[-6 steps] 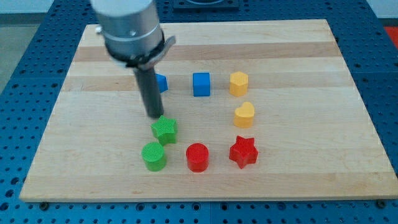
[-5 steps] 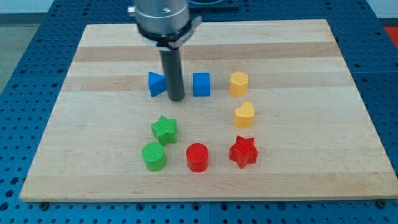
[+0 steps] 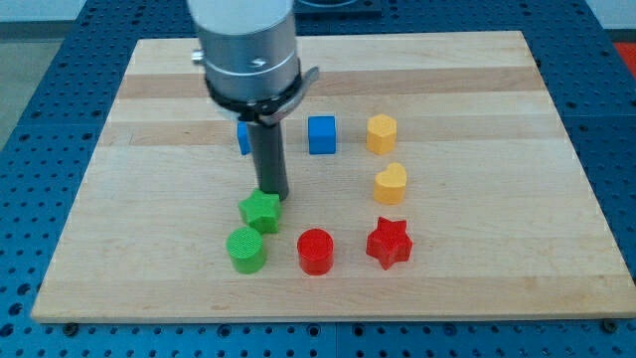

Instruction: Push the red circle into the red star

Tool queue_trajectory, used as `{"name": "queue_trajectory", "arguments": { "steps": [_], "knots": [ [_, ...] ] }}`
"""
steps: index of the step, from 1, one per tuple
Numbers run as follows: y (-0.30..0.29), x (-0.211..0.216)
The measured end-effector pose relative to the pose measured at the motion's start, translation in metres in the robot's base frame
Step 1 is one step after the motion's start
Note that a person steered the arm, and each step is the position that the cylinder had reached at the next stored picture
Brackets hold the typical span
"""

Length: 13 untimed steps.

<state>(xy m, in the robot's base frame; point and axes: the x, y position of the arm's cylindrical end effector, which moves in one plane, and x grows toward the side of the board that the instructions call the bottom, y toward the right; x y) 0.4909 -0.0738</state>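
Note:
The red circle [image 3: 316,251] sits near the board's bottom, just left of the red star [image 3: 389,243], with a small gap between them. My tip [image 3: 274,196] is at the upper right edge of the green star [image 3: 259,211], touching or nearly touching it, up and to the left of the red circle. The rod and arm head hide part of the blue triangle [image 3: 242,137].
A green circle [image 3: 245,249] lies below the green star, left of the red circle. A blue cube [image 3: 321,134], a yellow hexagon [image 3: 381,132] and a yellow heart [image 3: 391,183] stand above the red star. The wooden board [image 3: 149,99] lies on a blue perforated table.
My tip moved from beside the green star up between the blue triangle and blue cube, then back down to the green star's upper right edge. The green star shifted slightly left.

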Motion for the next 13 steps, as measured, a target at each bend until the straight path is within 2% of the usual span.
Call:
{"name": "queue_trajectory", "arguments": {
  "steps": [2, 5, 10, 13],
  "knots": [
    [-0.001, 0.015],
    [0.029, 0.012],
    [0.027, 0.079],
    [0.028, 0.085]
  ]
}}
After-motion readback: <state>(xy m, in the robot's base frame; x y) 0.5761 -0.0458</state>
